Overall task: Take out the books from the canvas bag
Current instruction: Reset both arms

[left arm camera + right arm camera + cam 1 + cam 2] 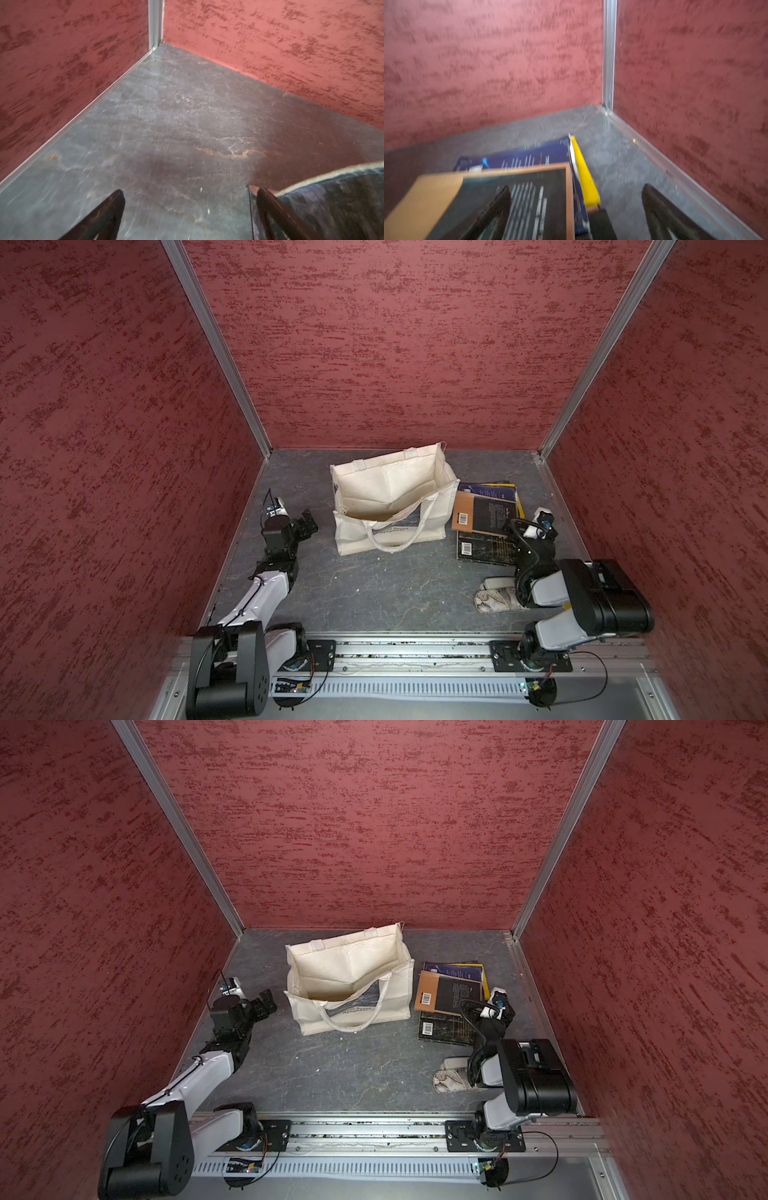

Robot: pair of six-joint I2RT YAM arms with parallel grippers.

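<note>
Books [486, 518]: four, all out of the bag [386, 481] and lying in one loose, fanned pile on the table [374, 593] just to the bag's right. A brown-and-black book [478, 516] is on top. A blue book [488, 489] sticks out beyond it on the side farther from the arms, and a yellow book [584, 176] shows only as a strip along the edge away from the bag. The black book [482, 549] pokes out on the near side, its barcode up.

There is one bag, standing upright with its mouth wide open. Inside, only cream lining and a brownish floor show. One handle [399, 539] droops over the printed front.

One white patterned pouch [496, 597] lies to the bag's right, nearer the arms than the pile and apart from it; the right arm hides part of it.

Two grippers are in view. The left gripper [188, 194] sits low just left of the bag, fingers spread wide with only bare table between them. One finger [270, 203] is right beside the bag's dark print; whether it touches is unclear. The right gripper [577, 189] is over the pile's edge farthest from the bag, fingers wide apart and gripping nothing. One finger [500, 203] is over the brown-and-black book and the other over bare table. That view is blurred, so contact cannot be judged.
</note>
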